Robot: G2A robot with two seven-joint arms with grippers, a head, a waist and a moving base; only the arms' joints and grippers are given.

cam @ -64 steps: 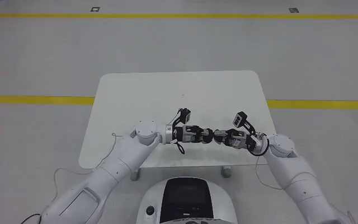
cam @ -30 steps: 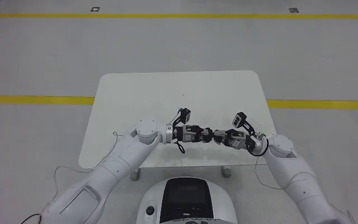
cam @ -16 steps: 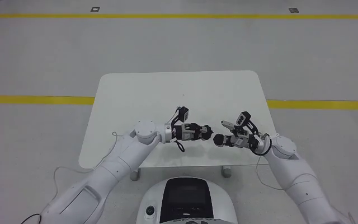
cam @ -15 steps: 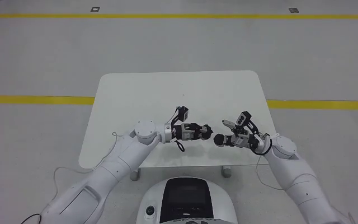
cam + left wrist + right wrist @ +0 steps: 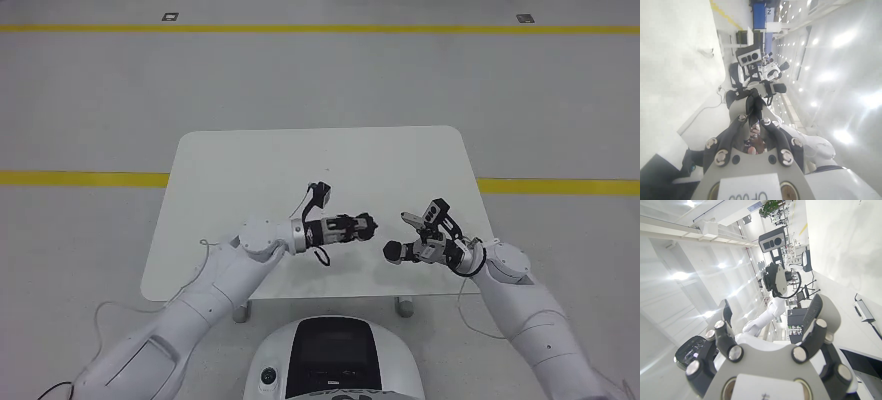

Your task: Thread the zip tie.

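Zip tie (image 5: 753, 106), one counted, is pinched in the left gripper (image 5: 367, 224), which is held over the table's (image 5: 250, 170) middle. The right gripper (image 5: 771, 303), fingers spread, is held near it without touching.

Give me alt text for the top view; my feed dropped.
Over a white table, the two grippers face each other across a gap. The left gripper is shut, its zip tie too thin to make out from above; the right gripper is open.
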